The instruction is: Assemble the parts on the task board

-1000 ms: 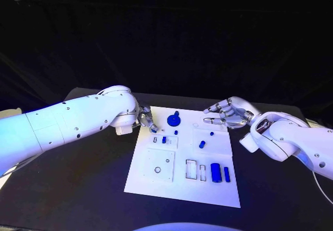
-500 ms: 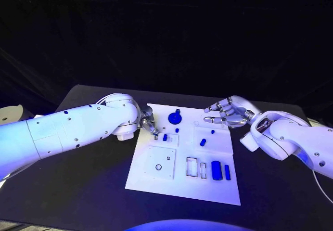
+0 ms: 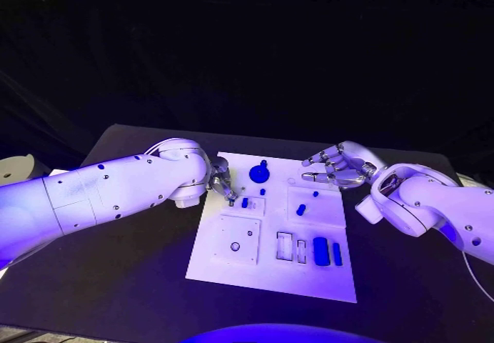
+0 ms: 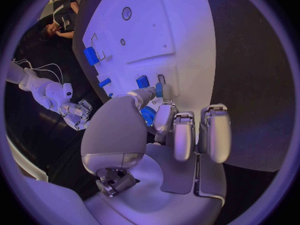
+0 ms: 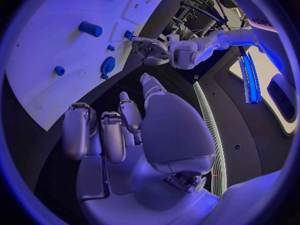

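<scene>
At board's far-left edge: left hand (image 3: 219, 181) fingertips pinch small blue part (image 4: 159, 89), apparently to seat it.
Right hand (image 3: 338, 167): hovers curled, holding nothing.

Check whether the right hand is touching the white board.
Apart. In the right wrist view, the right hand has its fingers curled with dark table showing between them and the white board.

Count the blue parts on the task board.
7. Far end: round disc, small dot. By the left hand: one short piece. Right middle: a stud, a peg. Near end: thick bar, thin bar. The left hand may hide another.
</scene>
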